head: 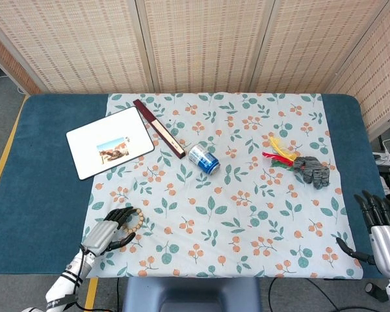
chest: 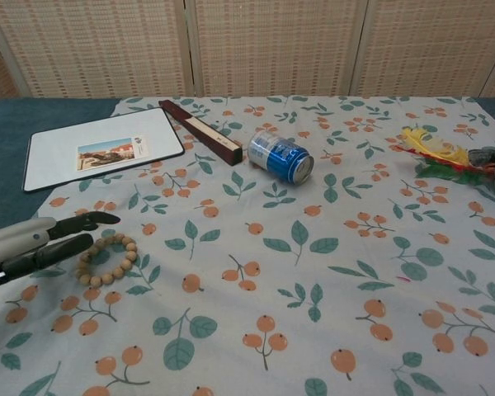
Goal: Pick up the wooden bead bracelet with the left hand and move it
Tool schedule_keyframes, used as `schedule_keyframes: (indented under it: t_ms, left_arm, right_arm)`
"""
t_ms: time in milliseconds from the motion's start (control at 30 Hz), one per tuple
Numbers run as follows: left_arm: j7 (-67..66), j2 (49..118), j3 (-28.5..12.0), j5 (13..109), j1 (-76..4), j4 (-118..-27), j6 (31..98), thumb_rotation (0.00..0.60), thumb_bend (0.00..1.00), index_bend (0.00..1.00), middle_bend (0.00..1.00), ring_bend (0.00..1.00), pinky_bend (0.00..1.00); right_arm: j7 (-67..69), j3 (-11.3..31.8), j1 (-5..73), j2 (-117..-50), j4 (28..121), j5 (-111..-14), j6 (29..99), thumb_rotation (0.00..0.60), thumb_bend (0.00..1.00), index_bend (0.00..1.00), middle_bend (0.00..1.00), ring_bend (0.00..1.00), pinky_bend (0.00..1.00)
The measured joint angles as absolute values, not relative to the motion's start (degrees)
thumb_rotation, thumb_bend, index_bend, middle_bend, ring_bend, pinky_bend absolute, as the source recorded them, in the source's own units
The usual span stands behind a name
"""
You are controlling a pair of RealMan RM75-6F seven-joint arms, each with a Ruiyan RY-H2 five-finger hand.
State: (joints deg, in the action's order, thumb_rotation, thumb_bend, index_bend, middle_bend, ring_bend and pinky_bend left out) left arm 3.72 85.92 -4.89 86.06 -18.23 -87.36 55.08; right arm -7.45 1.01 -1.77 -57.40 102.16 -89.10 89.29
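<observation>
The wooden bead bracelet [chest: 107, 258] lies flat as a ring on the floral cloth [chest: 313, 272], near its front left corner, and also shows in the head view as the bracelet [head: 135, 221]. My left hand [chest: 43, 243] sits just left of it with its fingers stretched out towards the beads and holding nothing; the head view shows the same left hand [head: 108, 231]. My right hand [head: 381, 227] hovers off the table's front right corner, fingers spread and empty. The chest view does not show it.
A white board with a photo [head: 109, 142] lies at the back left, with a dark wooden stick [head: 158, 127] beside it. A blue can [head: 203, 159] lies on its side mid-table. Coloured feathers [head: 278, 153] and a grey glove [head: 312, 171] sit to the right.
</observation>
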Motion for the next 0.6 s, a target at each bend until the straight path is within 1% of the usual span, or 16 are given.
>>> schedule_keyframes:
  t_ms: [100,200,267,333,400,467,500,600]
  left_arm:
    - [3.53,84.18,-4.37,89.31,-17.45,-88.92,60.38,0.108,0.31,0.00,0.00,0.00,0.00]
    - [2.98,81.65,-3.77,93.00,-15.72,-90.60,67.95,0.190,0.33,0.00,0.00,0.00,0.00]
    - [2.43,79.26,-2.96,95.79,-13.84,-91.74,74.15,0.288,0.34,0.00,0.00,0.00,0.00]
    - [2.01,76.35,-1.61,98.58,-11.33,-92.69,80.41,0.368,0.34,0.00,0.00,0.00,0.00]
    - [1.95,73.91,-0.05,100.62,-8.70,-93.05,85.38,0.435,0.35,0.00,0.00,0.00,0.00]
    - [1.77,71.80,1.59,101.89,-5.26,-92.70,90.02,0.516,0.37,0.00,0.00,0.00,0.00]
    - [1.40,71.19,2.11,102.07,-3.97,-92.28,91.34,0.539,0.38,0.00,0.00,0.00,0.00]
    - [-0.50,69.97,2.55,101.74,-2.20,-91.38,92.67,0.547,0.39,0.00,0.00,0.00,0.00]
  right_arm:
    - [-7.52,0.99,-1.89,-57.48,102.00,-89.53,89.73,0.396,0.15,0.00,0.00,0.00,0.00]
    - [-7.66,0.97,-2.01,-57.55,101.98,-89.71,90.00,0.395,0.15,0.00,0.00,0.00,0.00]
    - [-7.98,1.00,-2.08,-57.60,102.00,-89.70,90.13,0.394,0.15,0.00,0.00,0.00,0.00]
    - [-8.49,1.02,-2.13,-57.72,102.03,-89.64,90.21,0.395,0.15,0.00,0.00,0.00,0.00]
    - [-9.09,1.09,-2.17,-57.89,102.03,-89.51,90.29,0.394,0.15,0.00,0.00,0.00,0.00]
    - [-10.27,1.29,-2.22,-58.25,101.98,-89.22,90.48,0.394,0.15,0.00,0.00,0.00,0.00]
    - [-10.93,1.42,-2.24,-58.49,101.93,-89.07,90.61,0.394,0.15,0.00,0.00,0.00,0.00]
    - [-13.36,1.82,-2.30,-59.44,101.83,-88.42,90.91,0.399,0.15,0.00,0.00,0.00,0.00]
